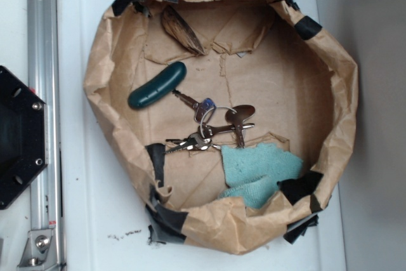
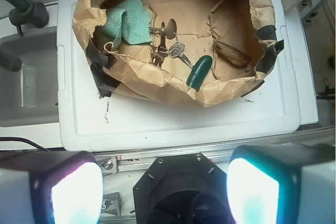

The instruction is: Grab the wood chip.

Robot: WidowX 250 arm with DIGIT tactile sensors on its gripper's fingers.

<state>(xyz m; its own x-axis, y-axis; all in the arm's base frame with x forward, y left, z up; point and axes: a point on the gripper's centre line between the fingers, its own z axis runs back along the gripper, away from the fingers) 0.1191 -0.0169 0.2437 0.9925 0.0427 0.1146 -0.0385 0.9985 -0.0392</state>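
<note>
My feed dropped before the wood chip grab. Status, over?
Gripper open, high up, short of the paper bin, holding nothing. Wood chip untouched by the bin's far wall. Green handle and keys lie apart from it; nothing blocking.

End effector (image 2: 165,187) wide apart, up high, short of paper bin (image 2: 157,85) w/ wood chip (image 2: 231,54) inside.
</note>
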